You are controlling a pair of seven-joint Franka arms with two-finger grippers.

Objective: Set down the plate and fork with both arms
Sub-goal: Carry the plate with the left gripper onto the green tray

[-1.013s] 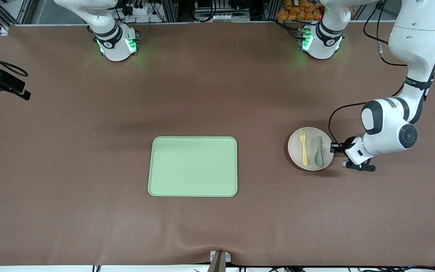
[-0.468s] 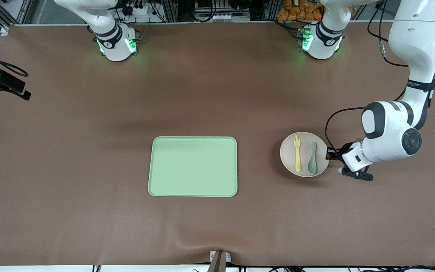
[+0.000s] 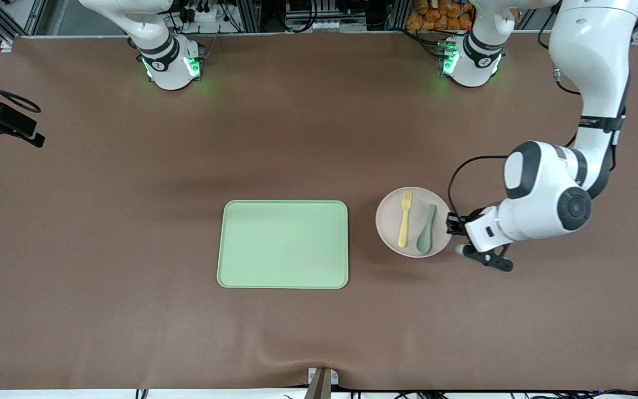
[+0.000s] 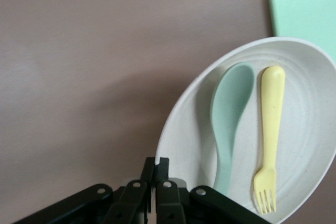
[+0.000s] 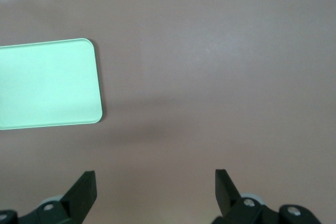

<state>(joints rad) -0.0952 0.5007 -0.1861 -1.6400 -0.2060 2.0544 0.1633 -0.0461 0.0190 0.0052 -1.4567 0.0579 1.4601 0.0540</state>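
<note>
Brown matte cloth is covering the whole table [image 3: 103, 221], with a slight wrinkle showing at the edge nearest the front camera. A rectangular light-green tray [image 3: 283, 244] with rounded corners and a low raised lip is lying flat at mid-table, nothing on it.

The round, shallow, cream matte plate [image 3: 390, 221] is hanging in the air beside the tray, toward the left arm's end of the table. The left gripper [image 3: 453, 224] is pinching the plate's rim; in the left wrist view its jaws are clamped tight on that edge [image 4: 156, 174], so the plate is being held by its rim, apparently for carrying across to the tray.

Riding in the plate are a small pale-yellow plastic fork [image 3: 404, 219] and a grey-green plastic spoon [image 3: 425, 229], lying side by side and not touching. Faint concentric rings are showing on the plate's surface in the left wrist view [image 4: 310, 145].

The right gripper [image 5: 156, 190] is waiting high over bare cloth near a corner of the tray [image 5: 47, 82], jaws spread wide and holding nothing. It is probably standing by for the fork.
</note>
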